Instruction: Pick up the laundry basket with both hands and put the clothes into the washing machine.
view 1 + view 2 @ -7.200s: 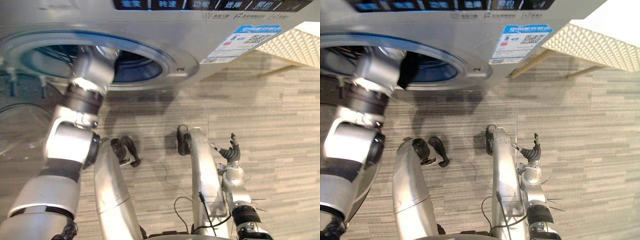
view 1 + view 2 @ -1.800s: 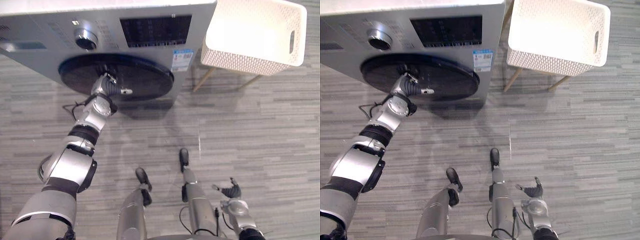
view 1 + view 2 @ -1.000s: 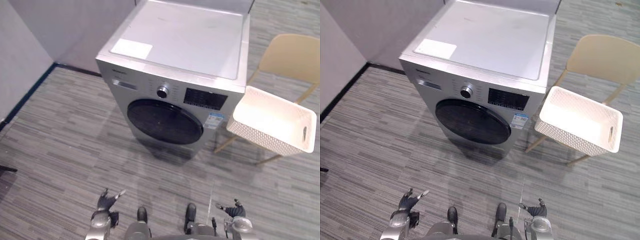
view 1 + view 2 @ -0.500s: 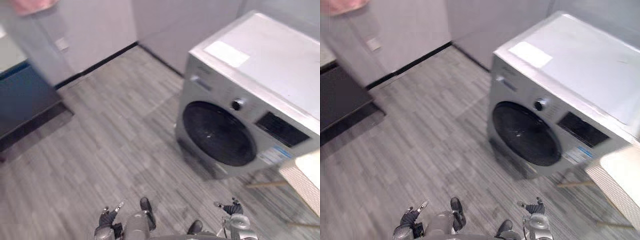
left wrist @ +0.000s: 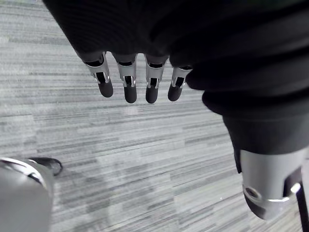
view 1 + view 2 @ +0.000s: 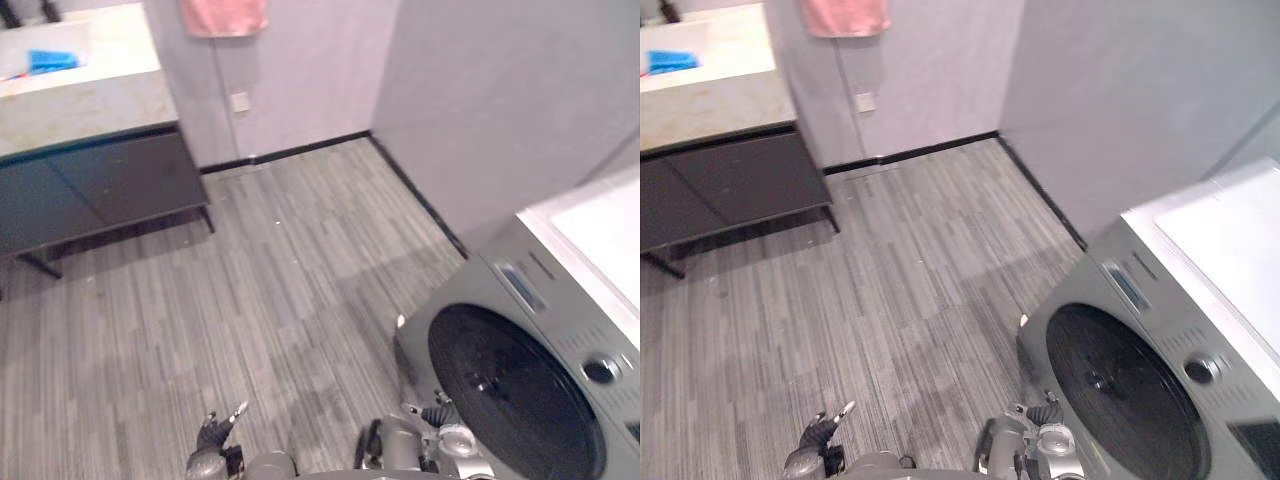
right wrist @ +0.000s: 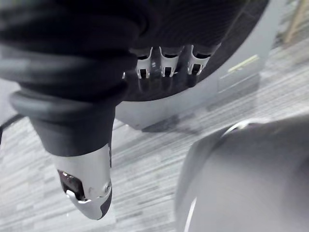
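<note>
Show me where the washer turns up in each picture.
Left eye view: washer at lower right, dark round door closed.
Right eye view: washer at lower right again.
Right wrist view: washer past the right hand, door and grey front.
Left wrist view: left hand over bare floor.
Shared landmark: the striped grey floor.

Washing machine [image 6: 530,370] is cut off at right and bottom edges, pink towel [image 6: 225,15] at top edge; blue item [image 6: 50,60] on counter [image 6: 90,100] is too small to identify.

Pink towel [image 6: 225,15] on wall [image 6: 300,70] beside dark cabinet [image 6: 100,190]
</note>
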Available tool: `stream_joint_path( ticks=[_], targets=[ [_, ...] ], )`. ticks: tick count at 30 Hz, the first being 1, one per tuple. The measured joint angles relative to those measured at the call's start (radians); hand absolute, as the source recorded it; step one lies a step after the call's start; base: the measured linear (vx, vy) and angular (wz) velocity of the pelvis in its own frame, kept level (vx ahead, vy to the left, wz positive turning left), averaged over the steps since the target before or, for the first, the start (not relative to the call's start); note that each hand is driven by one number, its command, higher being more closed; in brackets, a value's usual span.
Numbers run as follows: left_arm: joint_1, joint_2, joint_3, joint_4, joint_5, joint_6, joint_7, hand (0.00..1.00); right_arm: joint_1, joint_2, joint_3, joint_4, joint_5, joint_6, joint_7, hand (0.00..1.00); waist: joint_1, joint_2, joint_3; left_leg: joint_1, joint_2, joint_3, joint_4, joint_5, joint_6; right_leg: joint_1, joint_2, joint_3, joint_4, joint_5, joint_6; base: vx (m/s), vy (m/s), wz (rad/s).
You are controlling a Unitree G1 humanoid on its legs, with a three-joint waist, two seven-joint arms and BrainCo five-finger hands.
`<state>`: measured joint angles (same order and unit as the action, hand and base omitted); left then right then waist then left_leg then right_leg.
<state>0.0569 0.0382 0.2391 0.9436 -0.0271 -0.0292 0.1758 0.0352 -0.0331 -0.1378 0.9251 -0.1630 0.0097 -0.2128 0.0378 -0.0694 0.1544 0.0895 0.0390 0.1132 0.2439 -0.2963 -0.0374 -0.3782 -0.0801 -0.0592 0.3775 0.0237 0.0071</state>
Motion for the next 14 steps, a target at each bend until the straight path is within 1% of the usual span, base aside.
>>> stream_joint_path(
  ticks=[1, 2, 3, 4, 5, 6, 7, 9, 10, 11, 12, 13, 14],
  targets=[
    [0.003, -0.01, 0.005, 0.0, 0.001, -0.001, -0.001, 0.0, -0.001, -0.006, -0.001, -0.002, -0.005, 0.0, 0.0, 0.0, 0.006, 0.019, -0.003, 0.002, 0.026, -0.008, -0.001, 0.005, -0.008, 0.004, 0.013, -0.007, 0.012, -0.008, -0.011, 0.34, -0.223, 0.82],
    [0.004, -0.026, 0.008, 0.001, 0.008, -0.002, -0.001, 0.0, -0.001, -0.009, -0.005, -0.01, -0.006, -0.002, 0.0, 0.0, 0.002, 0.036, -0.007, -0.004, 0.048, -0.033, -0.005, 0.021, -0.036, 0.023, 0.012, -0.044, -0.001, -0.044, -0.015, 0.26, -0.156, 0.58],
    [0.001, -0.036, 0.007, 0.002, 0.019, -0.002, -0.001, 0.0, -0.002, -0.012, -0.009, -0.01, -0.006, -0.002, 0.0, 0.0, 0.0, 0.048, -0.007, -0.002, 0.061, -0.039, -0.008, 0.026, -0.044, 0.028, 0.017, -0.067, -0.005, -0.05, -0.021, 0.35, -0.267, 0.78],
    [0.0, -0.049, 0.008, 0.002, 0.028, -0.001, -0.001, 0.0, 0.0, -0.011, -0.014, -0.006, -0.006, -0.001, 0.001, 0.0, -0.002, 0.064, -0.008, -0.002, 0.087, -0.048, -0.025, 0.041, -0.069, 0.047, 0.027, -0.105, -0.02, -0.059, -0.034, 0.3, -0.258, 0.82],
    [0.0, -0.053, 0.008, 0.004, 0.041, -0.001, -0.002, 0.0, 0.003, -0.006, -0.025, -0.006, -0.007, -0.001, 0.003, 0.0, -0.009, 0.064, -0.007, -0.002, 0.104, -0.055, -0.029, 0.059, -0.093, 0.081, 0.033, -0.145, -0.041, -0.067, -0.045, 0.27, -0.244, 0.85],
    [-0.001, -0.054, 0.008, 0.007, 0.044, 0.0, -0.002, 0.0, 0.006, -0.003, -0.031, -0.005, -0.007, -0.001, 0.002, 0.0, -0.019, 0.061, -0.007, -0.001, 0.114, -0.049, -0.024, 0.074, -0.095, 0.107, 0.035, -0.165, -0.056, -0.07, -0.051, 0.14, -0.173, 0.87],
    [-0.003, -0.053, 0.009, 0.01, 0.053, 0.002, -0.002, 0.0, 0.014, -0.003, -0.042, -0.005, -0.007, -0.001, 0.0, 0.0, -0.021, 0.056, -0.009, -0.003, 0.127, -0.009, 0.003, 0.095, -0.102, 0.154, 0.036, -0.189, -0.089, -0.07, -0.051, 0.07, -0.113, 0.58],
    [-0.004, -0.053, 0.009, 0.009, 0.063, 0.001, -0.002, 0.0, 0.015, -0.003, -0.052, -0.006, -0.007, -0.001, 0.0, 0.0, -0.015, 0.05, -0.014, -0.005, 0.136, 0.068, 0.03, 0.107, -0.094, 0.18, 0.036, -0.19, -0.116, -0.069, -0.053, 0.02, -0.083, 0.22],
    [-0.003, -0.054, 0.009, 0.01, 0.068, 0.002, -0.002, 0.0, 0.013, -0.005, -0.053, -0.007, -0.007, -0.002, 0.0, 0.0, -0.017, 0.053, -0.018, -0.007, 0.143, 0.114, 0.035, 0.108, -0.093, 0.185, 0.038, -0.19, -0.128, -0.067, -0.055, -0.02, -0.045, 0.0],
    [0.004, -0.056, 0.009, 0.012, 0.069, 0.002, -0.002, 0.0, 0.014, -0.008, -0.054, -0.004, -0.007, -0.001, 0.0, 0.0, -0.02, 0.061, -0.036, -0.007, 0.152, 0.156, 0.01, 0.108, -0.093, 0.184, 0.049, -0.19, -0.156, -0.059, -0.048, -0.05, 0.0, 0.0],
    [0.007, -0.054, 0.009, 0.022, 0.073, 0.003, -0.003, 0.0, 0.017, -0.011, -0.061, 0.002, -0.007, -0.001, 0.0, 0.0, -0.022, 0.07, -0.052, -0.004, 0.154, 0.169, -0.037, 0.109, -0.091, 0.182, 0.062, -0.191, -0.196, -0.036, -0.047, -0.04, 0.008, -0.01],
    [0.005, -0.053, 0.009, 0.029, 0.077, 0.003, -0.003, 0.0, 0.019, -0.009, -0.062, 0.005, -0.008, 0.0, 0.001, 0.0, -0.022, 0.074, -0.056, -0.001, 0.154, 0.169, -0.058, 0.109, -0.091, 0.182, 0.069, -0.192, -0.215, -0.023, -0.045, -0.05, 0.058, -0.04],
    [0.003, -0.052, 0.008, 0.037, 0.079, 0.004, -0.005, 0.0, 0.02, -0.006, -0.067, 0.018, -0.009, 0.0, 0.001, 0.0, -0.022, 0.077, -0.057, 0.006, 0.153, 0.172, -0.099, 0.109, -0.091, 0.182, 0.08, -0.191, -0.246, 0.003, -0.045, -0.03, 0.043, -0.04]
  ],
)
